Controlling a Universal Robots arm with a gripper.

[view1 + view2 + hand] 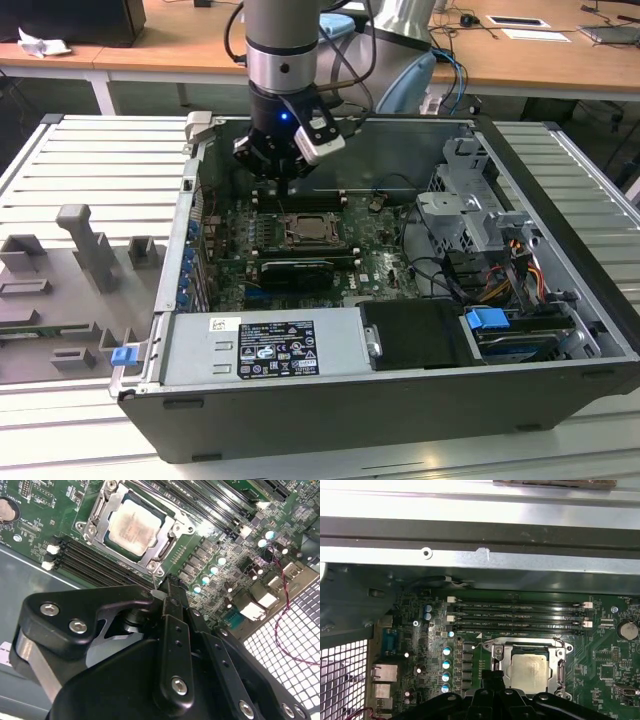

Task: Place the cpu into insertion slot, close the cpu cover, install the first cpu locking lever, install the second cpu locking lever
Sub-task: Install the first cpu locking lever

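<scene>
The tool (pixel 288 190) hangs over the open computer case (pixel 560 300), pointing down at the motherboard (pixel 375 245). In both wrist views it narrows to one dark tip with nothing in it, so I judge it to be together and empty. The cpu (pixel 134 525) is already seated in the insertion slot (pixel 292 238), lying flat with its pale metal face up. The cpu cover (pixel 101 522) lies down around it, and the chip shows through the cover's window. Whether the locking levers are latched cannot be told. In the exterior view the tool is over the long black memory slots (pixel 520 615) on the far side of the socket. The cpu therefore lies lower, toward the camera and slightly toward the exterior view's right. In the second wrist view the tip is near a corner of the socket frame but apart from it, not touching. The chip is square and has no real long axis. Its edges run along and across the line of the memory slots.
</scene>
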